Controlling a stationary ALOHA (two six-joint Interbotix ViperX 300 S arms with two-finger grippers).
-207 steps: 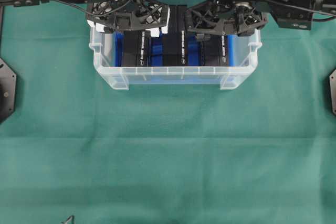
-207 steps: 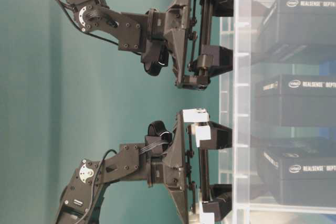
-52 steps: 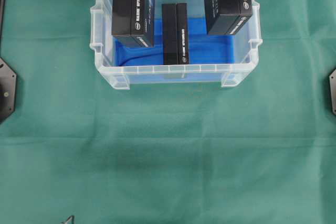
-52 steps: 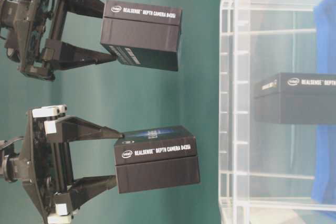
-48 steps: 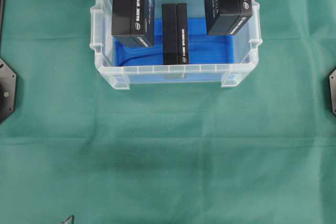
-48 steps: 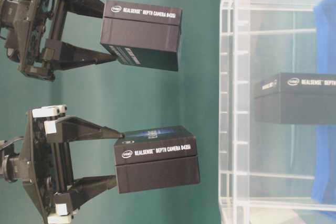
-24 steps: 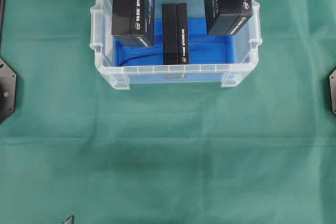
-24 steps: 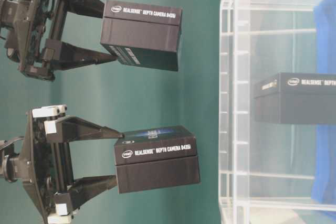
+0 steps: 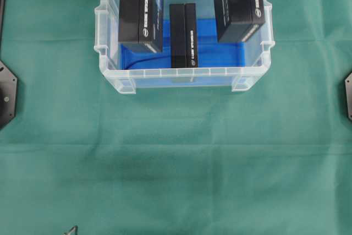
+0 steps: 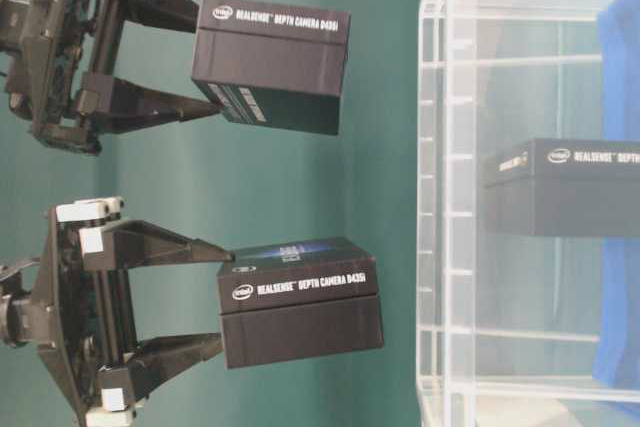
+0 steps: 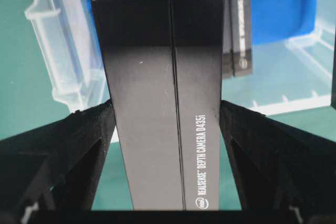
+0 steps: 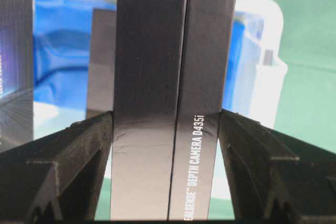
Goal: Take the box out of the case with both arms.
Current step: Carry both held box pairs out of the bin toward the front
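Two black RealSense depth camera boxes hang in the air above the clear plastic case (image 9: 113, 72), each clamped by one arm. The left gripper (image 11: 167, 116) pinches the left box (image 9: 141, 15) across its narrow sides; in the left wrist view both black fingers (image 11: 79, 140) press flat against the carton, whose white lettering reads "DEPTH CAMERA D435i". The right gripper (image 12: 165, 121) holds the right box (image 9: 238, 6) in the same way, its fingers (image 12: 252, 145) set against either side of the carton.

In the table-level view, which is turned on its side, the left gripper with white parts (image 10: 190, 297) and its box (image 10: 300, 302) sit in the lower half, and the right gripper (image 10: 195, 52) with its box (image 10: 272, 64) in the upper half. Both boxes are clear of the case's rim (image 10: 432, 187), well apart from it, and apart from each other. The right box is slightly tilted.

A third box (image 9: 183, 35) of the same kind lies inside the case, at the middle, on the blue liner (image 9: 220, 53). From overhead the two lifted boxes overlap the case's left and right portions, flanking the middle box. The case stands at the far side of the green cloth (image 9: 176, 163) covering the table
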